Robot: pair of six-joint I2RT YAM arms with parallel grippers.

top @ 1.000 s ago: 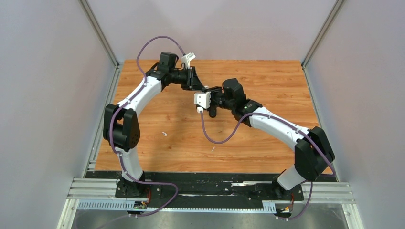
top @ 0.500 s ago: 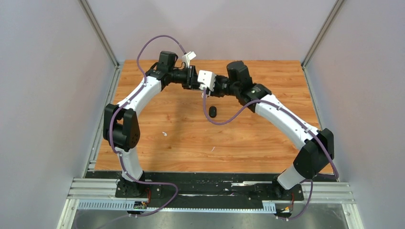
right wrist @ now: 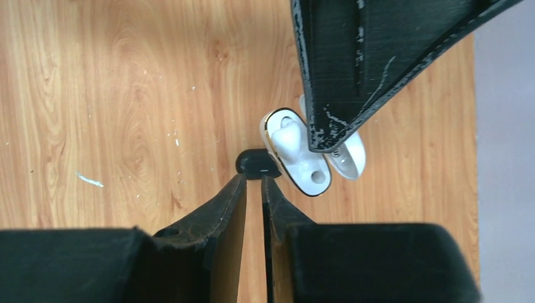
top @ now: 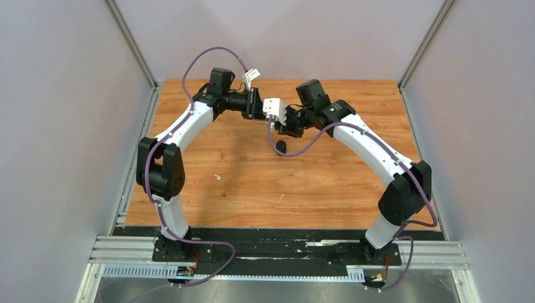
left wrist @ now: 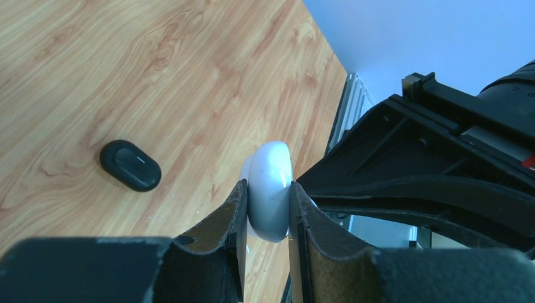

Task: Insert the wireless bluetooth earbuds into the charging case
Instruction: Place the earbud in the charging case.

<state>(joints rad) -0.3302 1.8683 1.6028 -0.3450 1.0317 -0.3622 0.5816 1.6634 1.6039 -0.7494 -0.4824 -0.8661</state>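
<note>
**Left hand holds the open case aloft while the right hand hangs just beside it**

The left hand (left wrist: 266,190) is clamped on the white charging case (left wrist: 270,170), one finger pressed flat against each side. The case is lifted clear of the bench (top: 328,183), over its far middle part. In the right wrist view the case is open, its lid swung back behind the left hand's finger. A white earbud (right wrist: 287,134) sits in one socket of the gold-rimmed base.

The right hand (right wrist: 253,182) hangs just beside the case, tips pointing down toward the bench. Its fingers are drawn almost together, with only a thin slit between them, and nothing shows in that slit but wood grain.

A black oval object (left wrist: 130,165) lies on the bench under the two hands. In the right wrist view it appears just past the right fingertips, while the top view shows it on the bench, apart from that hand. Whether it is a case or an earbud cannot be told.

Another white earbud (top: 216,177) lies loose on the bench nearer the left arm, well apart from both hands.
</note>
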